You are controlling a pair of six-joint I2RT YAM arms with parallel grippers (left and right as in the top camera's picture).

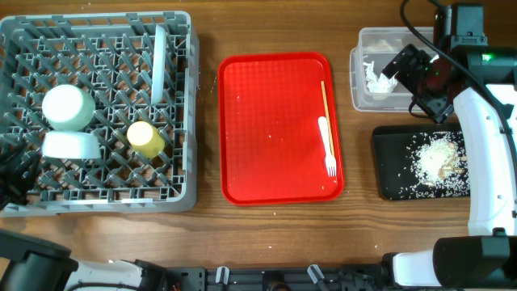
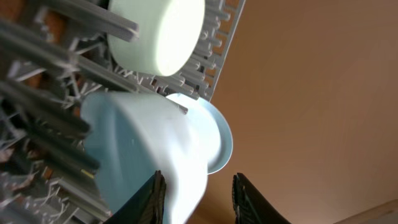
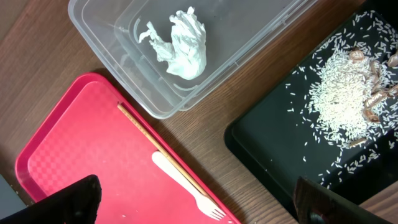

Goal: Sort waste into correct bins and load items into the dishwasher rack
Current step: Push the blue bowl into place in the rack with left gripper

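Note:
The grey dishwasher rack [image 1: 97,200] [image 2: 219,57] holds two pale green bowls, one upside down [image 1: 68,107] [image 2: 158,34] and one on its side [image 1: 71,145] [image 2: 143,149]. A yellow cup [image 1: 145,139] and an upright plate [image 1: 159,65] are in it too. My left gripper [image 1: 23,175] [image 2: 199,200] is open at the side-lying bowl, whose edge lies by the left finger with a gap to the right finger. My right gripper [image 1: 416,81] [image 3: 199,199] hangs wide open high above the clear tub. A crumpled tissue [image 1: 378,77] [image 3: 180,43] lies in the clear tub [image 1: 355,81] [image 3: 99,37]. Rice [image 1: 436,158] [image 3: 342,93] covers the black tray [image 1: 392,178] [image 3: 267,143].
The fork lies on the red tray [image 1: 266,129] [image 3: 74,143] at the table's middle, next to a thin wooden stick [image 1: 324,101] [image 3: 155,146] along its right rim. Small brown bits [image 3: 373,87] sit among the rice. Bare wood shows between the red tray and the bins.

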